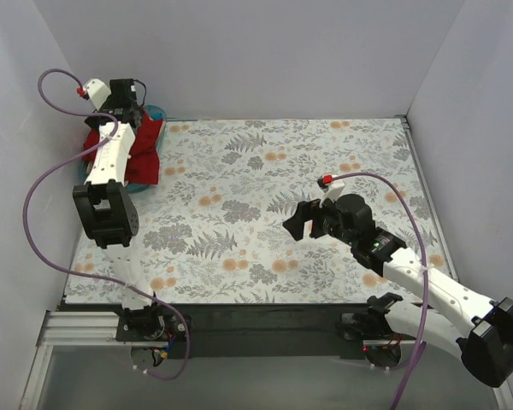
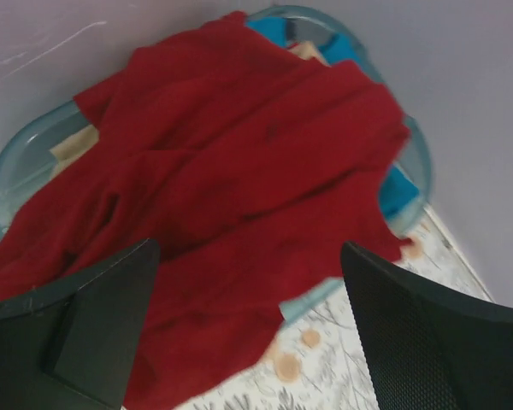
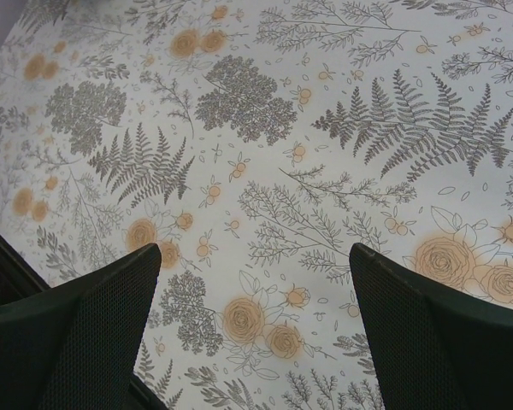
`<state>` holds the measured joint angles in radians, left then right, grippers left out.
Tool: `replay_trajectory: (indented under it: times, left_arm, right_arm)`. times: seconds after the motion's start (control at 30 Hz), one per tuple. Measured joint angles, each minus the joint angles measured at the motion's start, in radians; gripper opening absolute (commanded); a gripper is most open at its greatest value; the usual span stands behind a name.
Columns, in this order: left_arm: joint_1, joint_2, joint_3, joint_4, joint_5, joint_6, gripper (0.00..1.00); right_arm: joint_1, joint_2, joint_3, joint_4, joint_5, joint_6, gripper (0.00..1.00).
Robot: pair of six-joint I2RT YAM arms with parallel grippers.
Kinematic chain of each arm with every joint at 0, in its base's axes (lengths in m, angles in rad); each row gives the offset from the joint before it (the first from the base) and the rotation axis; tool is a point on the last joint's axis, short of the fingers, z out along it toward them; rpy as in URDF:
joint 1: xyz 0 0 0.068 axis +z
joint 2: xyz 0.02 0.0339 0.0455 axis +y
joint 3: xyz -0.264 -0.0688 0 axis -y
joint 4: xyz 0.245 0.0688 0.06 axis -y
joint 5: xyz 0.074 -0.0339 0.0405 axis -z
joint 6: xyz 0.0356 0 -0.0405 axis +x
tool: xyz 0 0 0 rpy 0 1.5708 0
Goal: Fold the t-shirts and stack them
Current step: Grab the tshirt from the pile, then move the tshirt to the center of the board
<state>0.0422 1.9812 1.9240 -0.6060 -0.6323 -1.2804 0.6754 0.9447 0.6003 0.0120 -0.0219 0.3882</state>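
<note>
The dark red t-shirt (image 2: 239, 188) lies crumpled over the blue plastic basket (image 2: 17, 171), spilling over its near rim onto the table. In the top view the red t-shirt (image 1: 143, 155) sits at the far left corner. A bit of beige cloth (image 2: 73, 143) shows under the red one inside the basket. My left gripper (image 2: 248, 333) is open and hovers just above the red shirt's near edge; in the top view it (image 1: 126, 109) is over the basket. My right gripper (image 3: 252, 333) is open and empty above the bare tablecloth, also seen in the top view (image 1: 303, 220).
The table is covered by a floral cloth (image 1: 274, 205). White walls close the back and both sides. The basket (image 1: 156, 113) stands in the far left corner against the walls. A black rail (image 1: 256, 329) runs along the near edge.
</note>
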Motion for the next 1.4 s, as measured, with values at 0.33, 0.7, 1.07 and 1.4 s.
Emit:
replay_trajectory:
  times: [0.33,0.7,1.07,1.4]
  left_arm:
    - [0.053,0.273,0.155,-0.138,-0.005,-0.048,0.69]
    - [0.05,0.271,0.173,-0.182,0.024,-0.049,0.0]
    - [0.051,0.0,0.193,-0.09,0.207,0.082,0.0]
    - [-0.206,-0.36,0.235,0.103,0.36,0.211,0.0]
  right_arm:
    - [0.0,0.05,0.0,-0.01,-0.013,-0.034,0.98]
    - [0.0,0.062,0.0,-0.011,-0.007,-0.052,0.98]
    - [0.0,0.049,0.001,-0.011,0.022,-0.052,0.98]
    - [0.0,0.029,0.079,-0.014,0.079,-0.063,0.98]
